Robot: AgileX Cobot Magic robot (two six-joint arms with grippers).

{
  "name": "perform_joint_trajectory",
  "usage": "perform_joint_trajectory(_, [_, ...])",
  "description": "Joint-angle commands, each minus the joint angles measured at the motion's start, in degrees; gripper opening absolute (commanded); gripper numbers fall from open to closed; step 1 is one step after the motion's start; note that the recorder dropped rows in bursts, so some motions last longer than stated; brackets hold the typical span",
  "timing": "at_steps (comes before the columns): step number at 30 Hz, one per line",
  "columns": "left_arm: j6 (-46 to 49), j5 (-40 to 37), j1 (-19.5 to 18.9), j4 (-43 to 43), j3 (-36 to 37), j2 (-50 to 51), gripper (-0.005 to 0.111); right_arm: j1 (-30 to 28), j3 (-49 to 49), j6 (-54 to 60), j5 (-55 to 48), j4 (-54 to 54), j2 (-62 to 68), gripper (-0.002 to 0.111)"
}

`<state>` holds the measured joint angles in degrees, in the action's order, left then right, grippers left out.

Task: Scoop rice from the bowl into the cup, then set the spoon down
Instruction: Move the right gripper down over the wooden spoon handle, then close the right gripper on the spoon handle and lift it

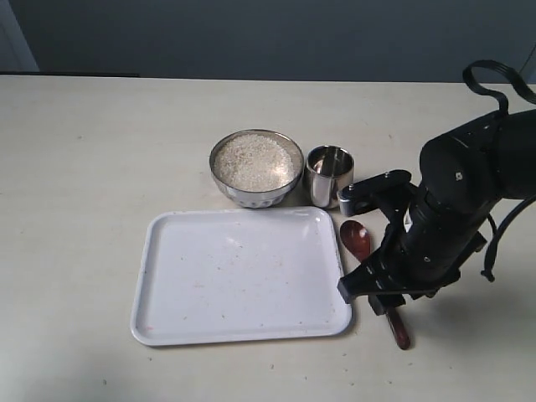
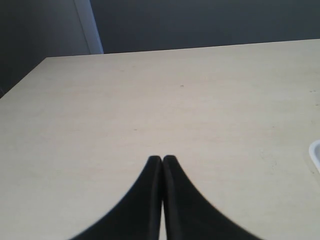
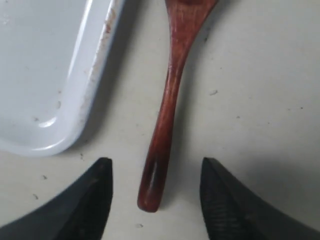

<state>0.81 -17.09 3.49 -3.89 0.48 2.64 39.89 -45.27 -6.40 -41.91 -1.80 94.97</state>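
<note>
Beige table (image 1: pixel 84 167): white tray (image 1: pixel 243 280) lies just beside the spoon (image 1: pixel 356 241).

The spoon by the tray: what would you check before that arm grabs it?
1. The right gripper is open: ok, jaws spread.
2. The spoon has its handle between the jaws: ok.
3. Gripper low enough to grip: cannot tell.
4. Spoon clear of the tray: ok, apart.
5. There is rice in the bowl: ok.
6. The cup is upright beside the bowl: ok.
</note>
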Motion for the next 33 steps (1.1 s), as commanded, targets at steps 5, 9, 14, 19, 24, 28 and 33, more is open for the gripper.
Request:
perform_joint_trajectory(5, [-0.26, 0.63, 0.10, 0.01, -0.48, 0.06, 0.001, 0.13, -0.14, 0.24, 0.69, 0.33, 0.27, 0.030])
perform_joint_trajectory(9, [-0.26, 0.63, 0.10, 0.01, -0.48, 0.06, 0.001, 0.13, -0.14, 0.24, 0.69, 0.45, 0.27, 0.036])
perform_joint_trajectory(14, [-0.26, 0.63, 0.10, 0.01, -0.48, 0.06, 0.001, 0.13, -0.03, 0.24, 3.13, 1.14, 0.67, 0.044])
perform_joint_trajectory(19, [-0.26, 0.63, 0.10, 0.01, -0.48, 0.06, 0.001, 0.13, -0.03, 0.12, 3.88, 1.12, 2.66, 0.044])
perform_joint_trajectory(24, [-0.26, 0.63, 0.10, 0.01, -0.48, 0.06, 0.001, 0.13, -0.03, 0.12, 3.28, 0.78, 4.90, 0.044])
perform_joint_trajectory(28, [-0.26, 0.46, 0.10, 0.01, -0.48, 0.06, 0.001, 0.13, -0.03, 0.12, 3.45, 0.10, 4.90, 0.044])
perform_joint_trajectory(33, [-0.26, 0.46, 0.10, 0.01, -0.48, 0.06, 0.001, 0.13, -0.03, 0.12, 3.89, 0.10, 6.45, 0.044])
